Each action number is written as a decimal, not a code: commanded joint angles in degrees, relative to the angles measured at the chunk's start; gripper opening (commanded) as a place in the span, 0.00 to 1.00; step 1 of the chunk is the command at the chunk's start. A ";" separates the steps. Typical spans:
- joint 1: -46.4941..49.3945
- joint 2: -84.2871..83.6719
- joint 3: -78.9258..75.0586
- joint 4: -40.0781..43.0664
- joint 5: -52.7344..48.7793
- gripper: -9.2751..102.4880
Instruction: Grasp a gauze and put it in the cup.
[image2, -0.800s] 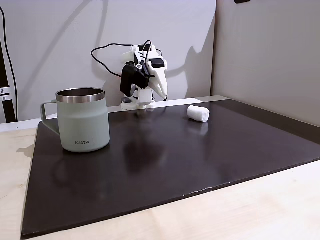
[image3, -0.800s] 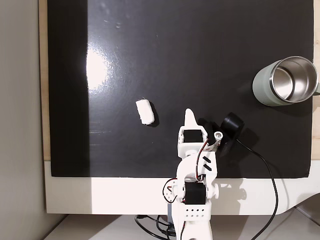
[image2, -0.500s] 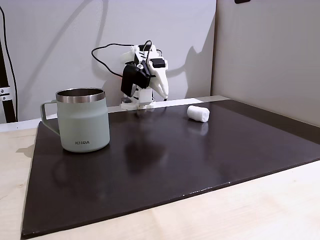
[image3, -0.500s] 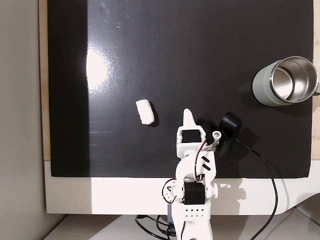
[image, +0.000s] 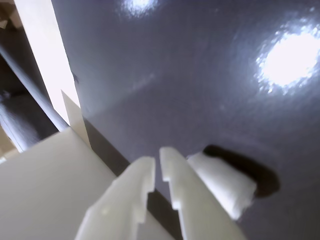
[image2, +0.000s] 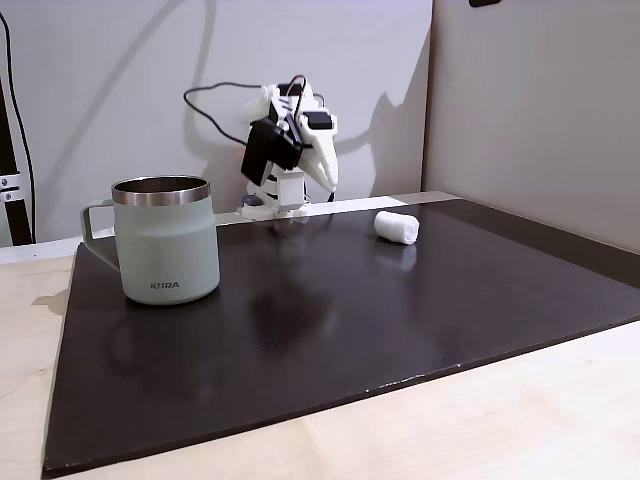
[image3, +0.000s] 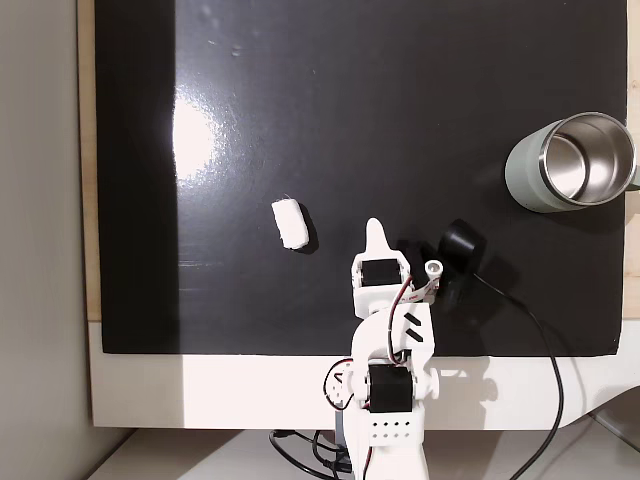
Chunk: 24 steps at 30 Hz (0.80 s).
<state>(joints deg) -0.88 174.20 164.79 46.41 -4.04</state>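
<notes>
The gauze (image2: 397, 227) is a small white roll lying on the black mat, near the arm's side. From above, the gauze (image3: 290, 223) lies just left of my gripper (image3: 376, 229). In the wrist view the gauze (image: 222, 182) sits right of my gripper (image: 156, 164), whose white fingers (image: 172, 175) stand almost together with nothing between them. The sage-green cup (image2: 165, 240) stands upright at the mat's left in the side fixed view. Seen from above, the cup (image3: 528, 180) is at the far right, its steel inside bare. My gripper (image2: 328, 182) hangs above the mat, apart from both.
The black mat (image3: 400, 100) covers most of a pale wooden table (image2: 480, 420). A black cable (image3: 545, 350) runs from the arm's camera past the base (image3: 385, 430). A bright light reflection (image3: 195, 140) shines on the mat.
The arm has lifted slightly at the back of the mat. The gauze and the cup have not moved.
</notes>
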 joint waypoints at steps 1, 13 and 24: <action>-1.58 -12.30 -14.24 0.79 -0.62 0.09; -10.11 -49.57 -52.21 10.81 -13.54 0.14; -18.90 -76.64 -76.29 33.22 -30.85 0.30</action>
<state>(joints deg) -17.75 101.78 96.15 73.83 -31.29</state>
